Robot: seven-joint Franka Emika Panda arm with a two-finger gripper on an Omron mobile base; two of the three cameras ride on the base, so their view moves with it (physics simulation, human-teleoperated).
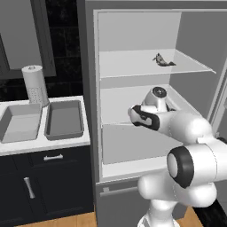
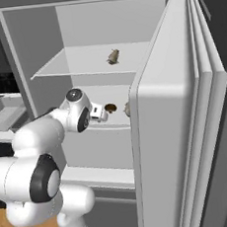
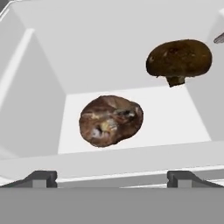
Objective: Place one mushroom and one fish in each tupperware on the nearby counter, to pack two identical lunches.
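Note that packing has not begun: both tupperwares (image 1: 64,119) sit empty on the counter (image 1: 44,142), a fish (image 1: 163,60) lies on the upper shelf (image 1: 128,66), and your open, empty gripper (image 3: 111,177) faces two mushrooms (image 3: 110,120) near the middle shelf's front edge.

Matt white smooth fridge shelves (image 3: 131,109), rough brown mottled mushroom (image 3: 110,120), second mushroom (image 3: 179,59) slightly glossy, white stone counter (image 1: 44,144), wood floor (image 1: 57,220)

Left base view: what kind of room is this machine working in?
Most likely a kitchen: an open fridge with white shelves holding a fish stands beside a stone counter with two tupperware containers over dark cabinets.
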